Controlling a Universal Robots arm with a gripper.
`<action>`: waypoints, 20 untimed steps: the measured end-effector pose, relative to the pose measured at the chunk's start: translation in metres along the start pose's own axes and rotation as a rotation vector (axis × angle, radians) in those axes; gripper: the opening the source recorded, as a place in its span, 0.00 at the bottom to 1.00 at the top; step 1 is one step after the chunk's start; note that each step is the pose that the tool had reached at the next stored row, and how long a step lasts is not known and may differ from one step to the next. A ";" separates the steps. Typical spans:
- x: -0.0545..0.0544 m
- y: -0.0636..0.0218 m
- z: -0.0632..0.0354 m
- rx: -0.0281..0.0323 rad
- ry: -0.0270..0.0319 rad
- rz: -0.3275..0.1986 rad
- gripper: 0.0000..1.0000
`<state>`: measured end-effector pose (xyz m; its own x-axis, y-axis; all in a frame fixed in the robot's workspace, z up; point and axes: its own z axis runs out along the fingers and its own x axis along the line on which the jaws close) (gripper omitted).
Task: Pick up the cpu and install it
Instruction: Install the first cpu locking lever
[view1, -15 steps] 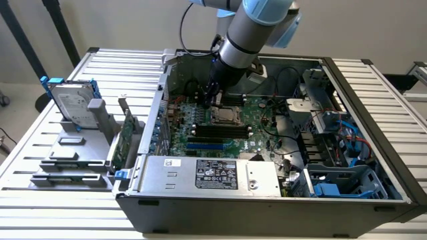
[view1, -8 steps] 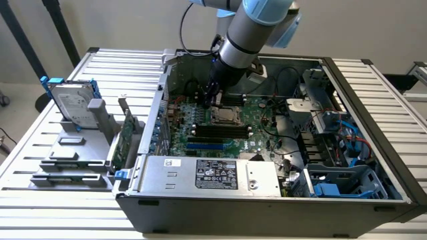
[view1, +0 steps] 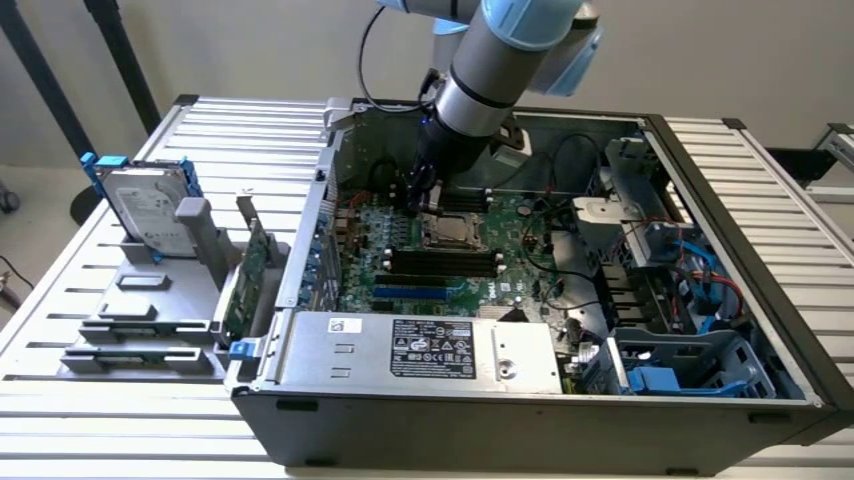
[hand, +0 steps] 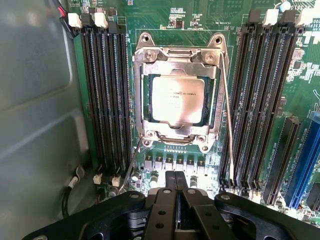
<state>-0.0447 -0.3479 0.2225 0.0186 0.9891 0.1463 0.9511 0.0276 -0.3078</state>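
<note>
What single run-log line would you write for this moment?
gripper: shut, empty | cpu: lying in socket frame | contact: gripper apart from cpu

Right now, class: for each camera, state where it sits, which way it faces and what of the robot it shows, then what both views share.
Exterior view: off the arm, high up, looking down into the open case; shows the arm and tool.
Wrist view: on the wrist, facing the motherboard; shows the shut tool.
Shared: the cpu in its socket, and the tool.
</note>
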 end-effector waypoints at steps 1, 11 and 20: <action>0.000 -0.0025 0.0008 -0.0001 0.0004 0.000 0.11; 0.000 -0.0169 0.0027 -0.0069 0.0198 0.042 0.11; 0.000 -0.0225 0.0030 -0.0185 0.0440 0.115 0.11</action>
<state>-0.0671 -0.3480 0.2267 0.1414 0.9782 0.1522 0.9473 -0.0891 -0.3076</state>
